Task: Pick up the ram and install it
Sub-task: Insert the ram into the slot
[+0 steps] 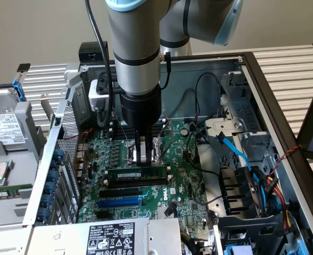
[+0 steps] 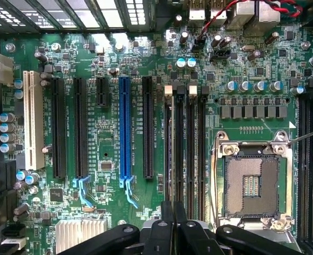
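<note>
Ram (image 1: 137,173) upright at memory slots (image 2: 191,154), fingers (image 2: 167,226) pinched on its top edge; push straight down, keep stick level so both ends seat

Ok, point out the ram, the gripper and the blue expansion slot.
ram (image 1: 135,173), exterior view, middle of the stick.
gripper (image 1: 144,161), exterior view, between its fingertips.
blue expansion slot (image 2: 124,133), wrist view, halfway along its length.

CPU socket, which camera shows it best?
The wrist view: the CPU socket lies whole and unobstructed, seen from straight above. In the exterior view the tool stands in front of it, so just a metal edge shows beside the tool.
</note>
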Controlling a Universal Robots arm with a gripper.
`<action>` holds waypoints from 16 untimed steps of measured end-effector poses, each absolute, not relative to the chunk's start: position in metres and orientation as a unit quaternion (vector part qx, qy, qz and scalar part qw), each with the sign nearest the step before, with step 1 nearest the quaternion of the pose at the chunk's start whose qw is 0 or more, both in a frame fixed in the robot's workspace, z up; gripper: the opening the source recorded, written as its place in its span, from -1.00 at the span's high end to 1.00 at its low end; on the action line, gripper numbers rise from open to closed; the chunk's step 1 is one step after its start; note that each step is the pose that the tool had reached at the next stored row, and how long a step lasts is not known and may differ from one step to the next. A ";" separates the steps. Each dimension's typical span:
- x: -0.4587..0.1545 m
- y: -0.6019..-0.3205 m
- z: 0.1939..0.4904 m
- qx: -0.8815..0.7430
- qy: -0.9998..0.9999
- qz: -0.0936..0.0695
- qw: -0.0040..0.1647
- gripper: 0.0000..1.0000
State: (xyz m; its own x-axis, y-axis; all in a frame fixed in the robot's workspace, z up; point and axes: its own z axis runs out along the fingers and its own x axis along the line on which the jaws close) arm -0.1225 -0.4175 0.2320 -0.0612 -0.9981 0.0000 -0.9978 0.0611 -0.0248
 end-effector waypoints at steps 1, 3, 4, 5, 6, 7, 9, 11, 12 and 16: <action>-0.123 -0.418 0.232 -0.685 0.728 -0.009 0.009 0.76; -0.123 -0.418 0.232 -0.685 0.728 -0.009 0.008 0.76; -0.123 -0.418 0.232 -0.685 0.728 -0.009 0.008 0.76; -0.123 -0.418 0.232 -0.685 0.728 -0.009 0.008 0.76; -0.123 -0.418 0.231 -0.685 0.728 -0.009 0.008 0.76; -0.123 -0.418 0.231 -0.685 0.728 -0.009 0.008 0.76; -0.123 -0.418 0.231 -0.685 0.728 -0.009 0.008 0.76; -0.123 -0.418 0.231 -0.685 0.728 -0.009 0.008 0.76; -0.123 -0.418 0.230 -0.685 0.728 -0.009 0.008 0.76; -0.123 -0.418 0.230 -0.685 0.728 -0.008 0.010 0.76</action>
State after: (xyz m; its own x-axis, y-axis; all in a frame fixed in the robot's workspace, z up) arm -0.1233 -0.4176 0.2304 -0.0611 -0.9981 -0.0033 -0.9978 0.0611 -0.0257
